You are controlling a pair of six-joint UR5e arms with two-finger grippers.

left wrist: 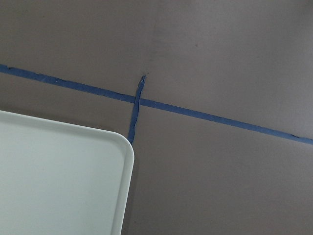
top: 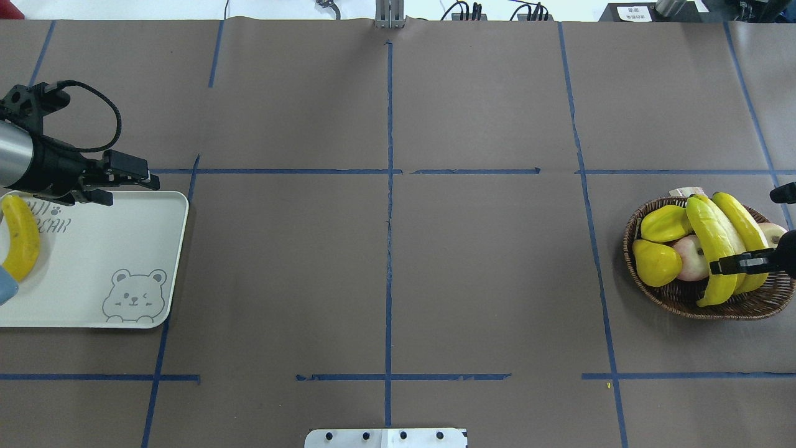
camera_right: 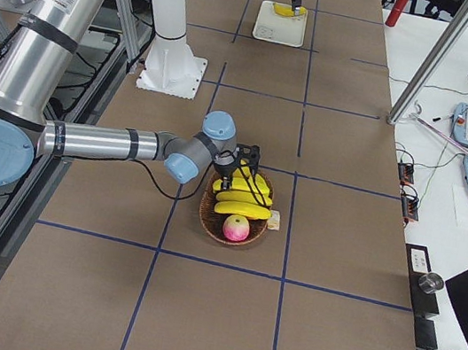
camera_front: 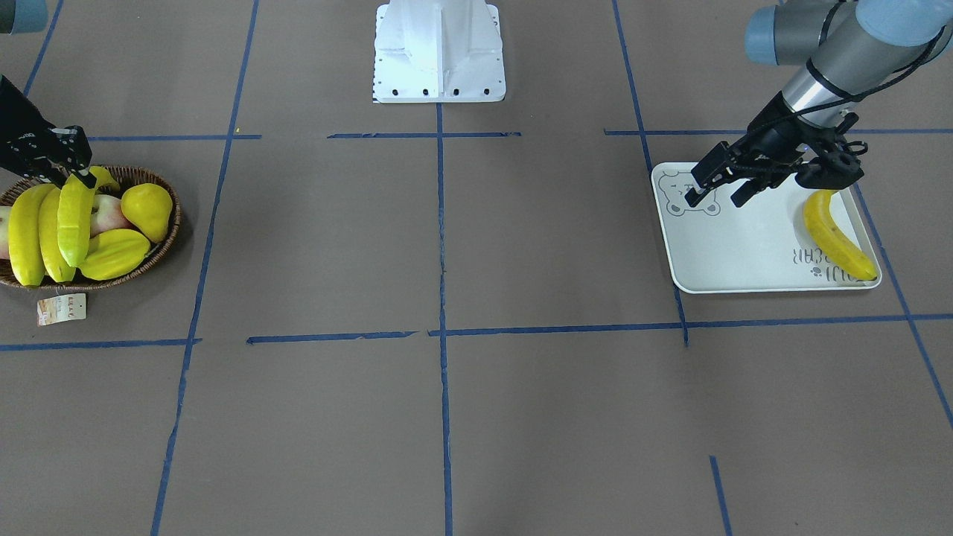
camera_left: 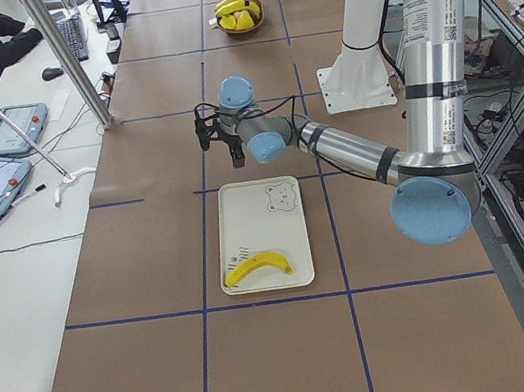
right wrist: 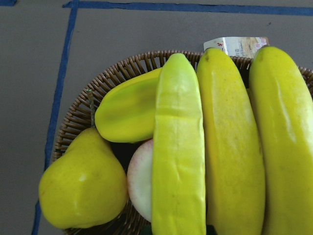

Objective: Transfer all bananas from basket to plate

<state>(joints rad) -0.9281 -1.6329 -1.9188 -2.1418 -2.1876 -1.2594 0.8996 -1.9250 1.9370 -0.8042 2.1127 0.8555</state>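
Brown-papered counter (top: 485, 280), blue tape grid (top: 388, 249). Plate (top: 93, 261) at robot's left: one banana (top: 22, 239) crosswise at its lettered end, long axis fore-and-aft. Left tool (camera_front: 715, 199) released, hanging over plate. Basket (top: 678, 305) at robot's right: three bananas (camera_front: 30, 234) side by side, likewise fore-and-aft; right tool (camera_front: 83, 179) clenched on inner banana (top: 706, 230), nearest the pear (top: 656, 264).

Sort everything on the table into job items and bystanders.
Job: basket, three bananas in it, plate, one banana on it.
Bystanders: starfruit, pear, pink fruit, paper tag.
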